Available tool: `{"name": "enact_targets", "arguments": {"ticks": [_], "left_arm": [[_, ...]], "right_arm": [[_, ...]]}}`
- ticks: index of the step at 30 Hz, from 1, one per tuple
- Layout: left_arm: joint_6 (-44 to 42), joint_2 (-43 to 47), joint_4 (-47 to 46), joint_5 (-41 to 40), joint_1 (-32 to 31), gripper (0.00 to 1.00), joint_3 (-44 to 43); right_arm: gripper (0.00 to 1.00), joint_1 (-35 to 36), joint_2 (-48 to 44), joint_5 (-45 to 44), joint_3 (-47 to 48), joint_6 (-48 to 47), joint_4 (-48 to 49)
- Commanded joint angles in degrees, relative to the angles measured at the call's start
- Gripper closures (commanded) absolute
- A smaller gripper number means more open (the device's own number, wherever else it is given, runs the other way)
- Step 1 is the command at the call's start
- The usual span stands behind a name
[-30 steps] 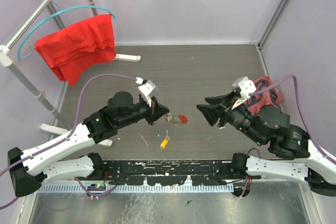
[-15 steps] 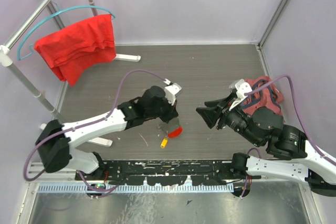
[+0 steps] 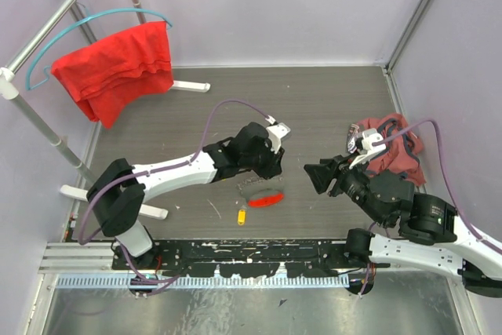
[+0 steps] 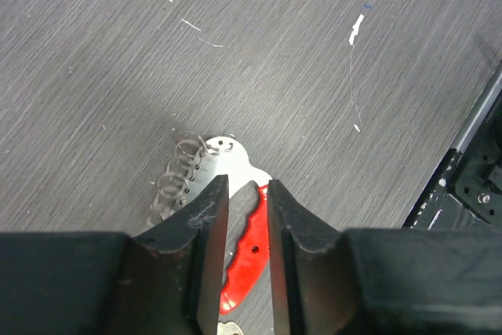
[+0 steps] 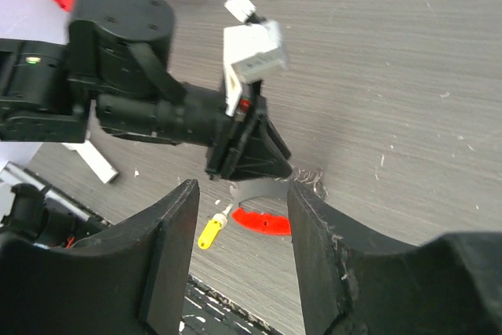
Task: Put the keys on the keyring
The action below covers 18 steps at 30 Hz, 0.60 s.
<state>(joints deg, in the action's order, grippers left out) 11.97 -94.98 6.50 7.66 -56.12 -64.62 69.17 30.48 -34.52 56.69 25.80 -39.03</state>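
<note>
The keyring lies flat on the table: a red bar (image 3: 267, 198) joined to a silver plate and wavy loop (image 3: 252, 187). It also shows in the left wrist view (image 4: 247, 253) and the right wrist view (image 5: 263, 223). My left gripper (image 3: 269, 170) (image 4: 245, 187) is right above its silver end, its jaws a narrow gap apart with nothing between them. One key with a yellow tag (image 3: 243, 215) (image 5: 210, 231) lies just left of the red bar. My right gripper (image 3: 313, 177) (image 5: 241, 188) is open and empty, a little to the right. No other keys show.
A red cloth (image 3: 118, 64) hangs on a hanger on a metal rack at the back left, with a white rack foot (image 3: 188, 85) on the table. A crumpled dark red cloth (image 3: 396, 147) lies at the right. A black rail (image 3: 251, 249) runs along the near edge.
My left arm has reached further right and turned. The keyring it carried in its fingers now lies flat on the table under them. My right gripper has drawn back slightly to the right.
</note>
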Motion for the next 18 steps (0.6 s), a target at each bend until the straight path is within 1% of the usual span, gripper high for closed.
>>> {"name": "enact_targets", "arguments": {"ticks": [1, 4, 8, 11, 14, 15, 16, 18], "left_arm": [[0.2, 4.5, -1.9, -0.4, 1.8, 0.65, 0.9], [1.0, 8.8, -0.6, -3.2, 3.2, 0.62, 4.1], [2.8, 16.0, 1.2, -7.6, 4.4, 0.59, 10.2], [4.8, 21.4, 3.4, -10.4, 4.8, 0.56, 15.0], [6.8, 27.2, 5.1, -11.8, 5.4, 0.55, 18.8], [7.2, 28.7, 5.9, -12.1, 5.7, 0.54, 19.6], [7.6, 30.1, 6.7, -12.4, 6.0, 0.54, 20.2], [8.0, 33.5, 8.4, -12.9, 6.6, 0.53, 21.0]], "right_arm": [[0.44, -0.1, -2.1, -7.9, -2.0, 6.4, -1.0], [0.40, 0.0, -1.7, -8.7, -2.7, 7.2, -1.1], [0.39, 0.0, 1.9, -7.1, -2.4, 6.8, -1.3], [0.39, 0.0, 8.0, -4.3, -0.3, 6.4, -3.7], [0.39, -0.6, 15.3, -3.3, 1.5, 7.1, -5.4], [0.39, -1.8, 17.5, -1.9, 1.7, 7.1, -5.4], [0.39, -4.4, 19.6, 1.0, 2.0, 6.2, -5.0], [0.39, -12.7, 23.1, 11.6, 1.1, 2.2, -2.3]]}}
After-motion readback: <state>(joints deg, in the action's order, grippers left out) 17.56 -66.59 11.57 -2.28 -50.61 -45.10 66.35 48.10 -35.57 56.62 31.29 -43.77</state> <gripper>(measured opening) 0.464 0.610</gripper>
